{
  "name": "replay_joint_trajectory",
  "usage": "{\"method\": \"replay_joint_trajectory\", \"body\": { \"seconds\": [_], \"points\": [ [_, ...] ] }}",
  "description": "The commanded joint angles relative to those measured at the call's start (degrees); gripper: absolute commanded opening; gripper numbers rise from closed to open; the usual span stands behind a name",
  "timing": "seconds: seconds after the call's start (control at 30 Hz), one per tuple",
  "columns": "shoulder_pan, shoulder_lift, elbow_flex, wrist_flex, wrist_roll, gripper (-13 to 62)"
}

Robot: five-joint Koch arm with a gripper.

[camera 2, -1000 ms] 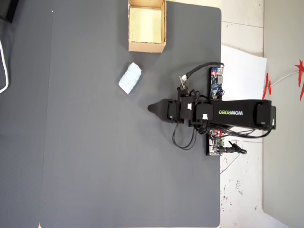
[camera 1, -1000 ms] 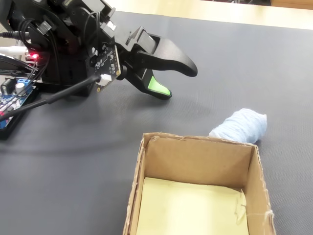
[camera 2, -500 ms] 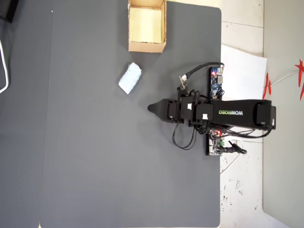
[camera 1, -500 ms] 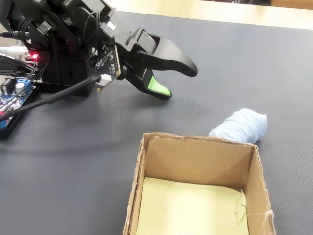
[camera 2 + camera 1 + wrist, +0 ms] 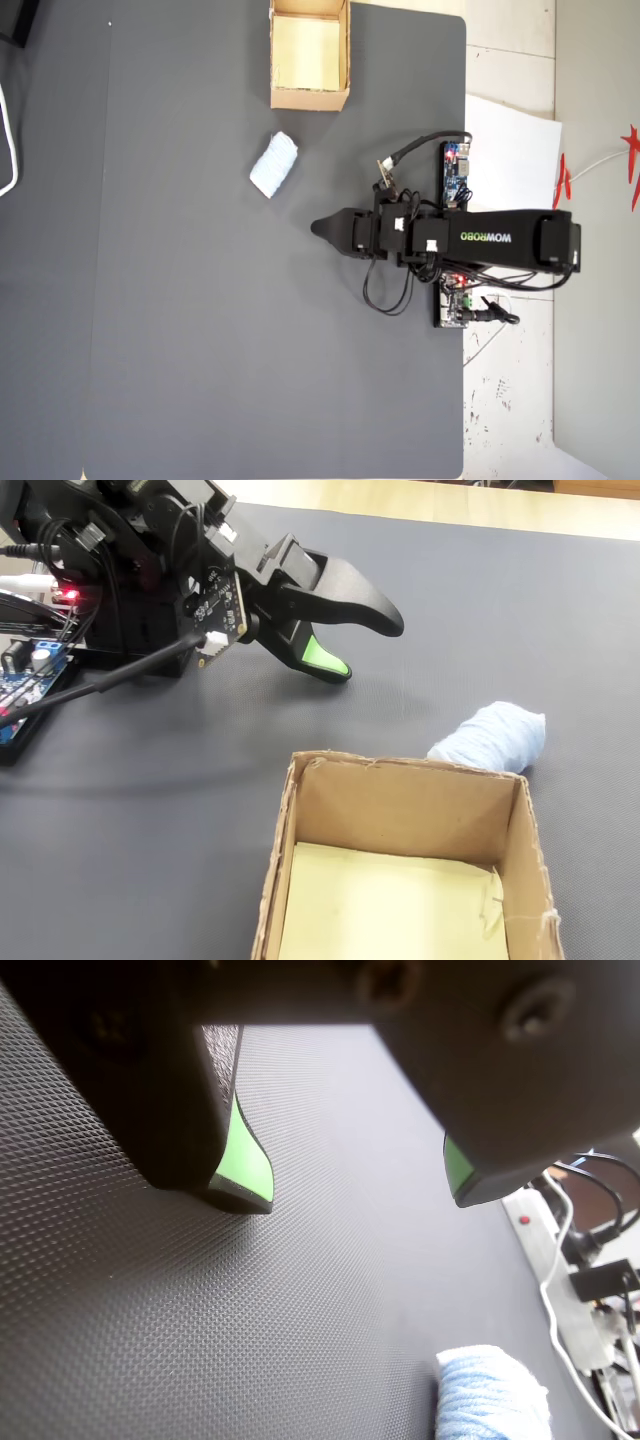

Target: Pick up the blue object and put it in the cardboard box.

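The blue object [image 5: 492, 738] is a pale blue yarn-like bundle lying on the dark mat, just beyond the far right corner of the cardboard box [image 5: 400, 815] in the fixed view. From overhead the blue object [image 5: 273, 165] lies a little below the cardboard box [image 5: 309, 97], which is empty with a pale yellow floor. My gripper [image 5: 368, 648] hovers low over the mat, open and holding nothing, well apart from the bundle. In the wrist view the gripper [image 5: 355, 1188] shows two green-padded jaws spread wide, with the blue object [image 5: 492, 1395] at the bottom right. Overhead, the gripper [image 5: 318, 228] points left.
A circuit board [image 5: 455, 172] with cables sits beside the arm's base at the mat's right edge. A white paper sheet [image 5: 512, 150] lies off the mat at the right. A white power strip [image 5: 560, 1290] shows in the wrist view.
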Motion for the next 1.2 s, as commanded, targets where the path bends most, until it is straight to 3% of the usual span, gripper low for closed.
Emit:
{"method": "replay_joint_trajectory", "body": {
  "seconds": [0.0, 1.17],
  "points": [
    [0.35, 4.66, 2.2, 5.19, 0.09, 34.1],
    [-0.26, 4.83, 2.2, 5.27, 0.62, 34.0]
  ]
}}
